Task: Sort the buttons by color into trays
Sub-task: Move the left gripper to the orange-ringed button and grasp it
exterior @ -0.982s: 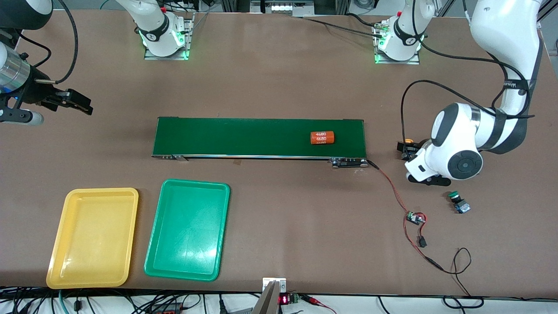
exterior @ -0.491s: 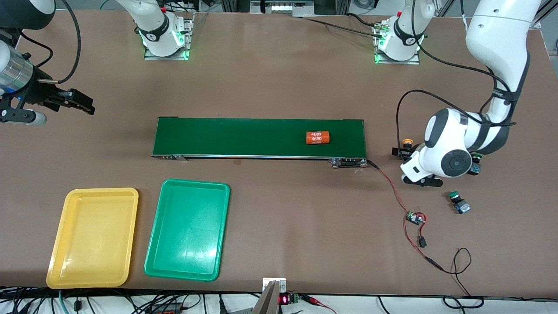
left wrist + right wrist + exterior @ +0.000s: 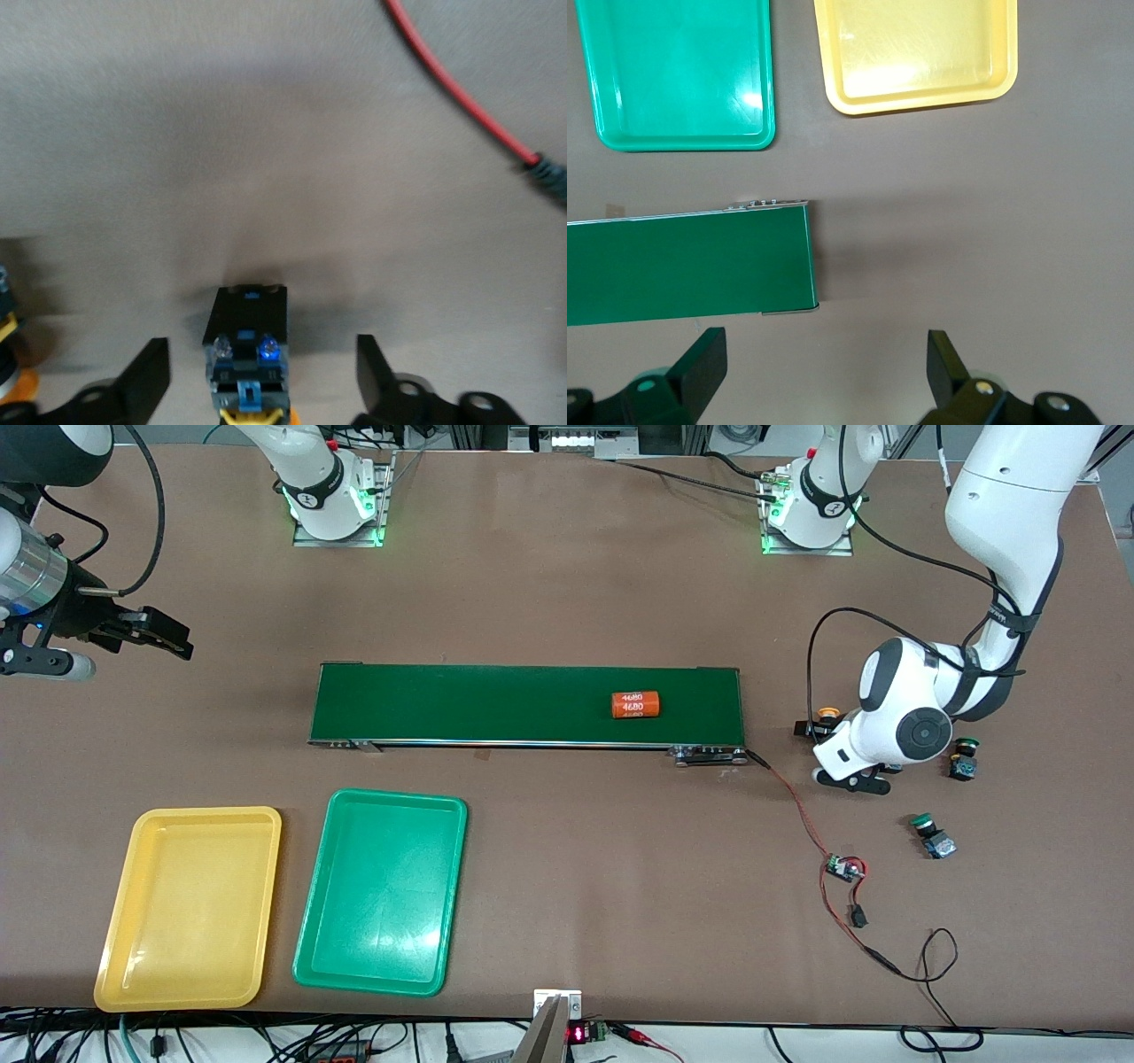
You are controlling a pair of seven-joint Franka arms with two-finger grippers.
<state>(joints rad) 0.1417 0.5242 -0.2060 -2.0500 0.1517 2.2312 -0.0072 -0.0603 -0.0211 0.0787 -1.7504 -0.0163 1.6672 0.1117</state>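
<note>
A yellow-capped button (image 3: 828, 713) lies off the conveyor's end, at the left arm's end of the table. My left gripper (image 3: 819, 728) is low around it, open. In the left wrist view the button's black-and-blue body (image 3: 248, 341) lies between the fingers (image 3: 146, 376) with a gap on each side. Another yellow-capped button (image 3: 5, 354) shows at that view's edge. Two green-capped buttons (image 3: 964, 755) (image 3: 928, 834) lie nearer the front camera. The yellow tray (image 3: 190, 908) and green tray (image 3: 381, 903) are empty. My right gripper (image 3: 146, 633) waits open over bare table (image 3: 822, 354).
A long dark-green conveyor belt (image 3: 523, 704) crosses the middle and carries an orange cylinder (image 3: 636, 705) with white print. A red-and-black cable (image 3: 797, 815) with a small circuit board (image 3: 843, 866) runs from the belt's end toward the front camera.
The left arm's wrist has swung toward the belt's end, uncovering one green-capped button. The orange cylinder has drifted along the belt toward the right arm's end. The right arm has barely moved.
</note>
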